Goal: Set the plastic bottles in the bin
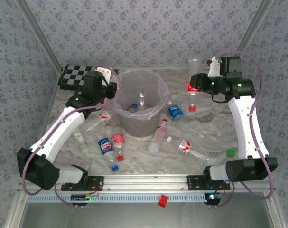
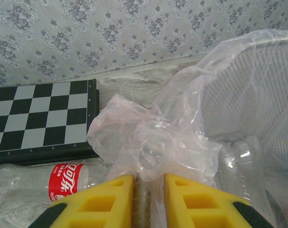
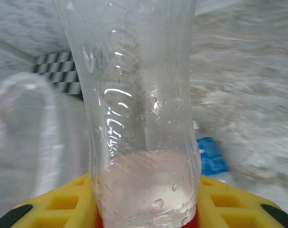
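Observation:
The grey bin (image 1: pixel 155 90), lined with a clear bag (image 2: pixel 158 128), stands mid-table with a bottle (image 1: pixel 134 107) lying inside. My left gripper (image 1: pixel 109 89) is at its left rim, yellow fingers (image 2: pixel 110 202) shut on the rim and bag. My right gripper (image 1: pixel 195 87) hovers right of the bin, shut on a clear plastic bottle (image 3: pixel 144 118) with a red label (image 1: pixel 190 87). Several bottles lie on the table: a blue-labelled one (image 1: pixel 106 146), a red-labelled one (image 1: pixel 117 140), a clear one (image 1: pixel 159 135) and another blue one (image 1: pixel 175 112).
A chequered board (image 1: pixel 73 76) lies at the back left, with a red-labelled bottle (image 2: pixel 63 180) beside it. A loose green cap sits near the front. A flat red piece (image 1: pixel 162 200) rests on the front rail. Patterned walls enclose the table.

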`<move>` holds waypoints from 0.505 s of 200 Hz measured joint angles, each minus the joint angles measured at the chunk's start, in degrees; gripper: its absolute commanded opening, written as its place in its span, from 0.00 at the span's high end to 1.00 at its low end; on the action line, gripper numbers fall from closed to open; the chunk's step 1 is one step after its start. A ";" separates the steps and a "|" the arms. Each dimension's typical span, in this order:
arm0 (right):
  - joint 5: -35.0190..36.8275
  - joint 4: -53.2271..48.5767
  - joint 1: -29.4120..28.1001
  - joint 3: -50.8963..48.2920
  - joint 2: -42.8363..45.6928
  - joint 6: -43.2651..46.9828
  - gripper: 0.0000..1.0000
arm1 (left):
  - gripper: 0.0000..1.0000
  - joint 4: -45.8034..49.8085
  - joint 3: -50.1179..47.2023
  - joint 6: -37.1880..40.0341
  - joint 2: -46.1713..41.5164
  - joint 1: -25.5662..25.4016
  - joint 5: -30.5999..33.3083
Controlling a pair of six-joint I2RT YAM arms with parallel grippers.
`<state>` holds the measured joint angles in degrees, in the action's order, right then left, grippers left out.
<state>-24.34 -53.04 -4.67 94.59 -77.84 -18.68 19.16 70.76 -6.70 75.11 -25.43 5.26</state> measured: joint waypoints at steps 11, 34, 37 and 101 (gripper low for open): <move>-1.18 -0.52 -2.75 2.43 -0.22 -1.36 0.70 | 0.77 -0.15 0.00 0.02 0.00 -0.22 0.22; -2.56 -0.83 -8.66 7.32 -1.51 -3.45 0.71 | 0.77 -0.35 0.00 0.02 0.00 -0.59 0.17; -2.71 -0.81 -9.33 7.85 -1.79 -3.61 0.71 | 0.77 -0.35 0.00 0.02 0.00 -0.63 0.17; -3.30 0.07 -19.06 15.58 -10.38 -7.37 0.73 | 0.77 -0.74 -0.02 0.15 -0.02 -2.01 1.09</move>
<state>-27.64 -52.97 -23.73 110.17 -88.23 -26.04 18.41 70.74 -6.55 75.09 -27.44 6.35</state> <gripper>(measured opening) 0.393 0.230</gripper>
